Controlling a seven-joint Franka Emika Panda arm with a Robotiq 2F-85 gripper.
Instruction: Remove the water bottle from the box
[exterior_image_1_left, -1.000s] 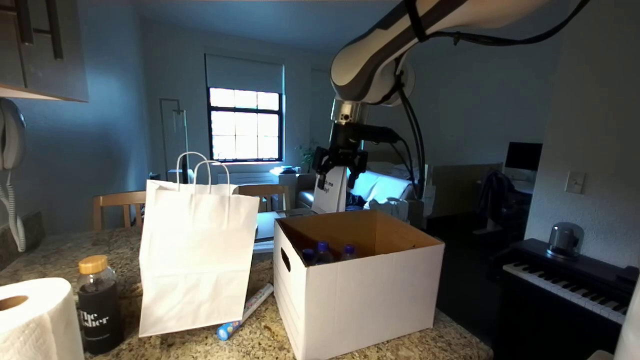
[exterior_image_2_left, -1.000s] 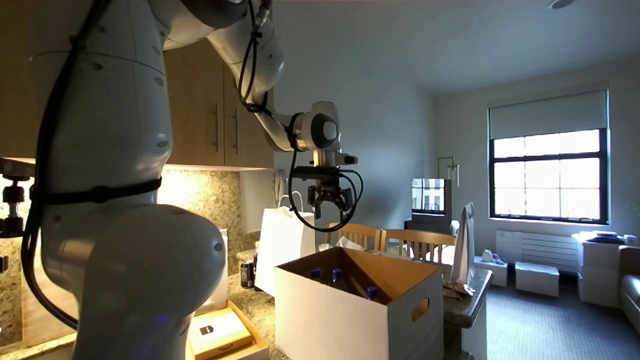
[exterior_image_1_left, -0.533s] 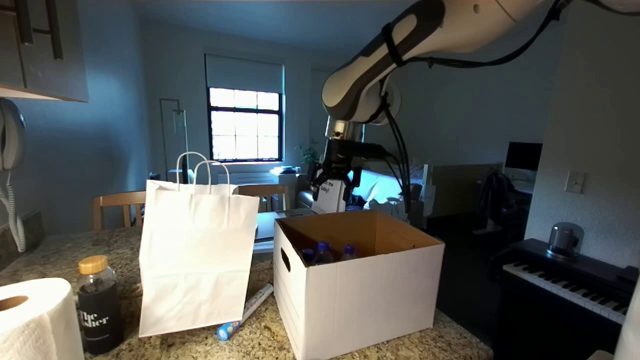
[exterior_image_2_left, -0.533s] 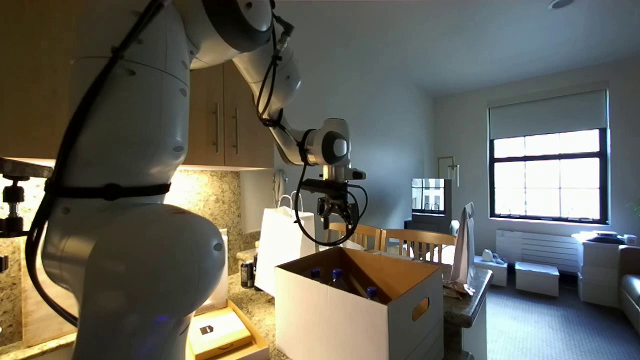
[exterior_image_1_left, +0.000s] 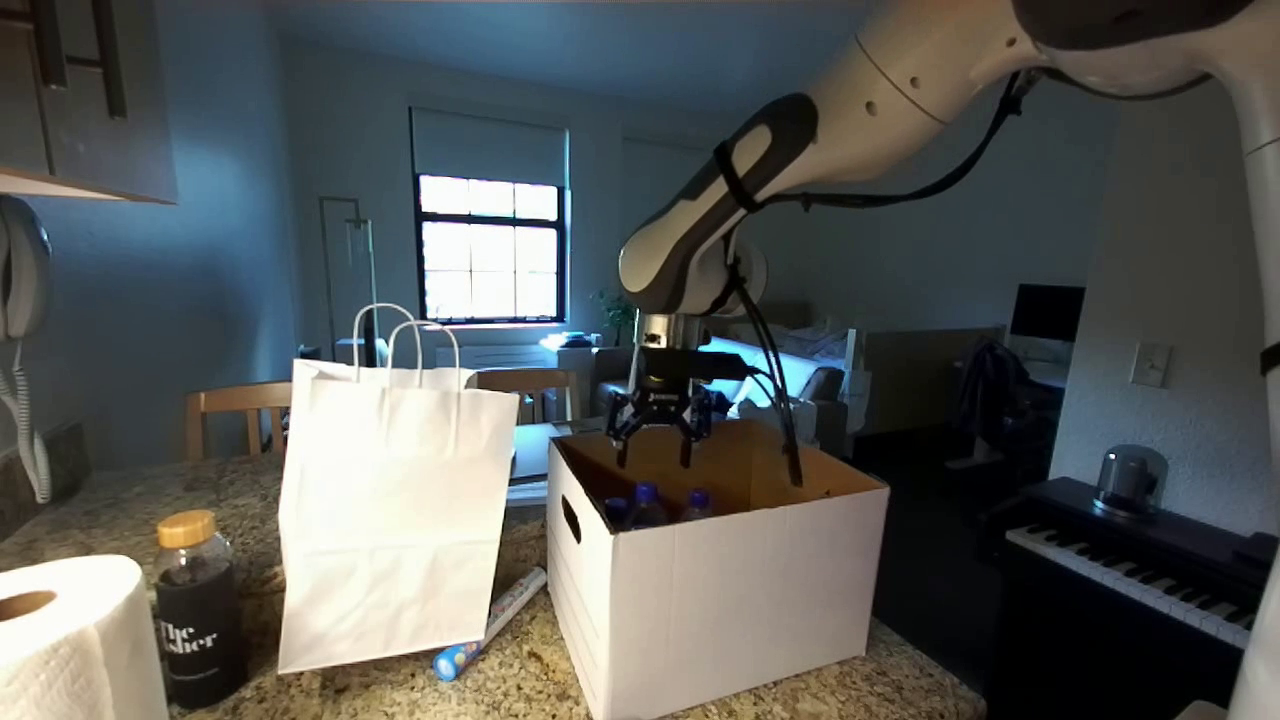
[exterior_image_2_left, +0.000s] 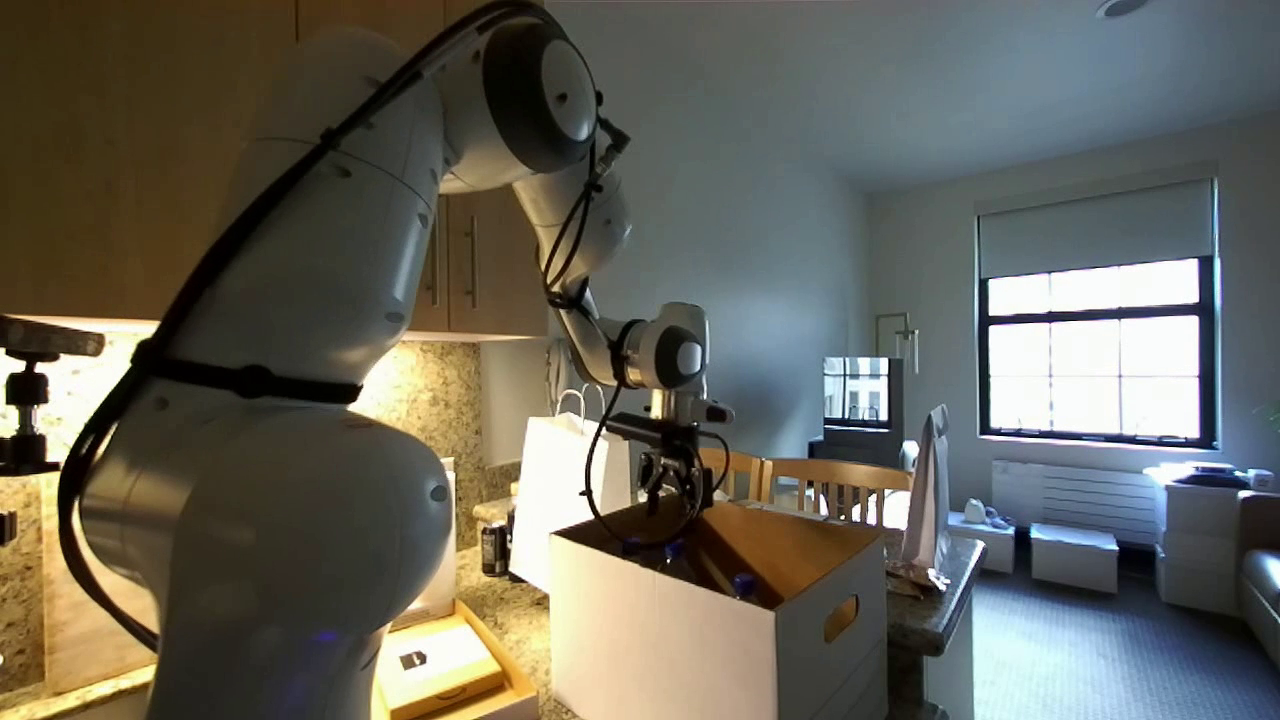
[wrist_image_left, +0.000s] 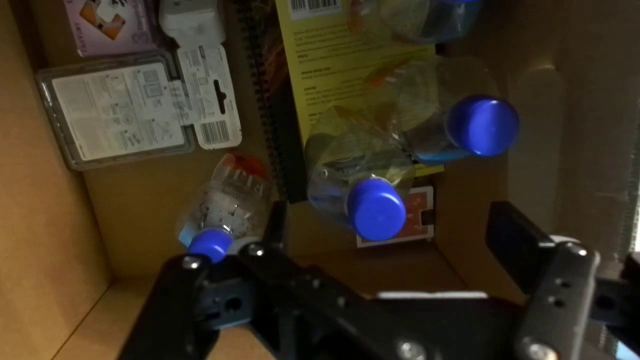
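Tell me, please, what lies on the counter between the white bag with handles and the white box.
In an exterior view, a slim blue-ended tube lies between the bag and the box.

Both exterior views share the box (exterior_image_1_left: 740, 605) from farther off, the wrist view looking closely down inside.

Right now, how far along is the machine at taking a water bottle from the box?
Done: the gripper is over the open box, jaws apart. In hand: lining up, it seems; in the wrist view, a blue-capped water bottle appears partly between them. Left: gripping one and lifting it out; the jaws hold nothing.
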